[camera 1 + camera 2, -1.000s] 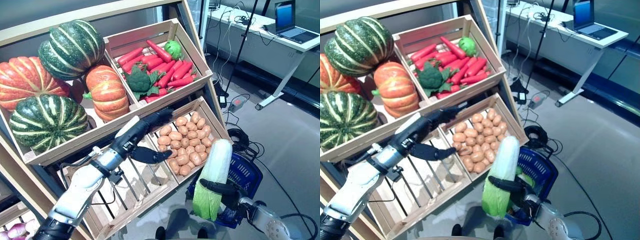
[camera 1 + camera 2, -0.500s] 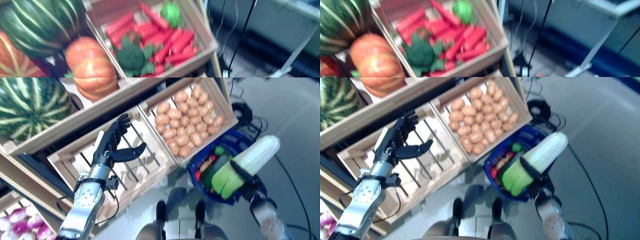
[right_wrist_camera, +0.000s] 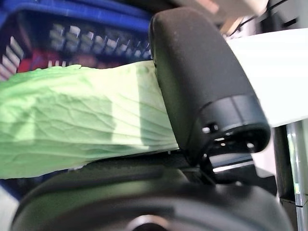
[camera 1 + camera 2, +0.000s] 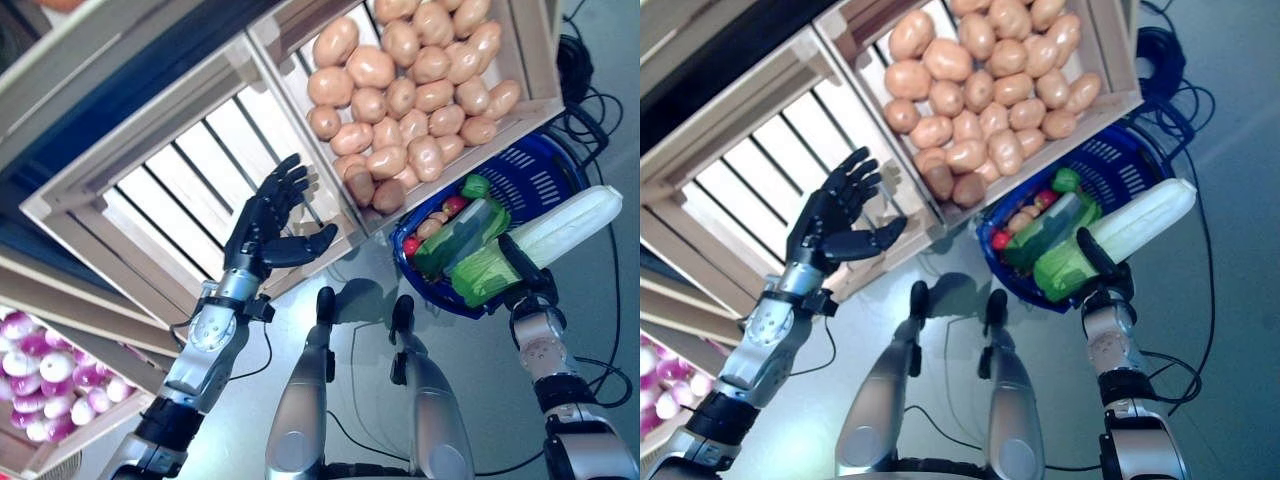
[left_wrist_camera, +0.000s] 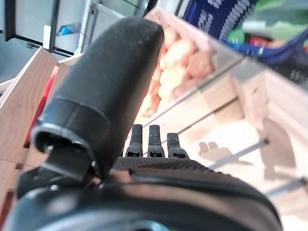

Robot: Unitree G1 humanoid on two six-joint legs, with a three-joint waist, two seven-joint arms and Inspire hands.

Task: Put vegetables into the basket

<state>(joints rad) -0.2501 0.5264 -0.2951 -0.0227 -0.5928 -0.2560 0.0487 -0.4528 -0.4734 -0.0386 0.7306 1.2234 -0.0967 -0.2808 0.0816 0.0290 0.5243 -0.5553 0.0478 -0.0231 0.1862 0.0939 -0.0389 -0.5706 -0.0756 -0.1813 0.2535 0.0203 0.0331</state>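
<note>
1. The long pale napa cabbage with green leafy end [image 4: 535,248] now lies tilted over the rim of the blue plastic basket [image 4: 540,168]; half a second ago it hung beside it.
2. The right robot hand [image 4: 522,268] stays curled around the cabbage.
3. The left robot hand [image 4: 268,222] remains spread, holding nothing, before the empty slatted wooden crate [image 4: 170,190].

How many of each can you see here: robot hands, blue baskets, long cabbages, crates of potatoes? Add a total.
Robot hands: 2, the left hand open, the right hand holding the cabbage
Blue basket: 1
Long cabbage: 1
Crate of potatoes: 1
Total: 5
</note>
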